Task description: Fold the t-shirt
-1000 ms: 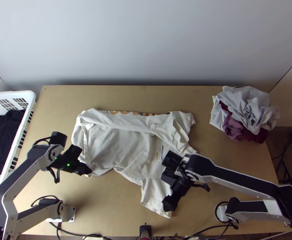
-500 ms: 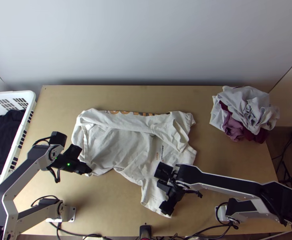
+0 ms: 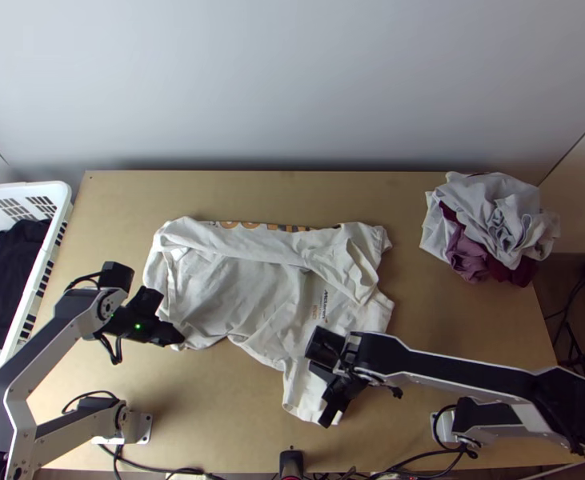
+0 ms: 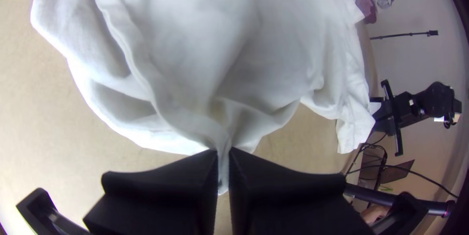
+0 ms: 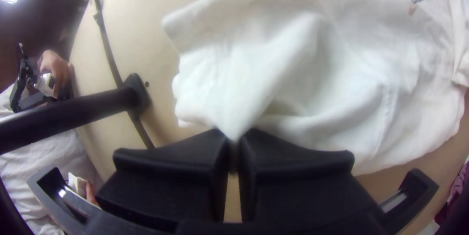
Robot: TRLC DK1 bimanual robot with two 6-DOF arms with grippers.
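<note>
My left gripper (image 3: pixel 177 339) is at the near left corner of the white t-shirt (image 3: pixel 252 292), which lies unevenly across the table with folds along its far edge and a sleeve-like part toward the near edge. In the left wrist view the left gripper (image 4: pixel 223 166) is shut on a pinched bit of the t-shirt (image 4: pixel 195 44). My right gripper (image 3: pixel 328 416) is over the part nearest the table's front. The right wrist view has the right gripper (image 5: pixel 234 152) shut on a gathered fold of the t-shirt (image 5: pixel 273 54).
A pile of grey and maroon cloth (image 3: pixel 492 224) lies at the table's far right. The white basket (image 3: pixel 62 210) with dark cloth (image 3: pixel 8 272) stands at the left. Cables (image 3: pixel 404 464) run along the near edge. A person's hand (image 5: pixel 54 69) is beyond the table.
My right gripper has moved a little to the left in the top view, and the near end of the t-shirt has lifted or shifted slightly. The left arm has stayed nearly still.
</note>
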